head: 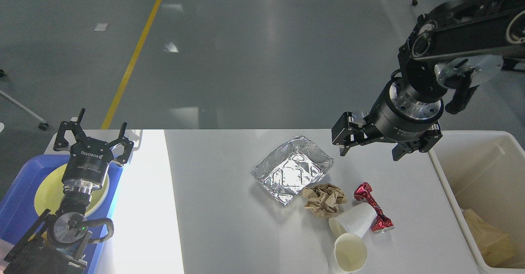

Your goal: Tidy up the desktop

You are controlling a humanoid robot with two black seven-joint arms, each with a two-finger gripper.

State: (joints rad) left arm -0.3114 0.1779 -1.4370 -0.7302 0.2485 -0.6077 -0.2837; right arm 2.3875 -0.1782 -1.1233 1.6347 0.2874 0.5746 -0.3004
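The desktop (229, 208) filled the lower middle of the head view, a plain white surface running from the blue tray (18, 200) at its left end to the cream bin (451, 192) at its right end. My left gripper (93, 131) stood over the tray, pointing away from me, with its 2 fingers spread wide and nothing between them; below it, inside the tray, a yellow plate (47, 192) was partly hidden by the wrist. My right gripper (371, 144) hung above the far right part of the desktop, just left of the bin's far corner and beyond the red foil wrapper (371, 204). Its 2 fingers were spread wide apart and held nothing. On the desktop, a silver foil tray (292, 169) lay near the middle, open side up and turned at an angle to the table edge. A crumpled ball of brown paper (324, 199) lay just beside the foil tray's near right corner. Next to the paper, 2 white paper cups lay on their sides: the first cup (353, 220) rested against the red foil wrapper, and the second cup (348, 253) lay nearer to me, its open mouth facing the camera, close to the front edge of the desktop. Inside the cream bin, a piece of brown paper (488, 237) was visible at the bottom. All 5 loose items lay grouped in the right half of the desktop, while the left half showed a bright band of glare.
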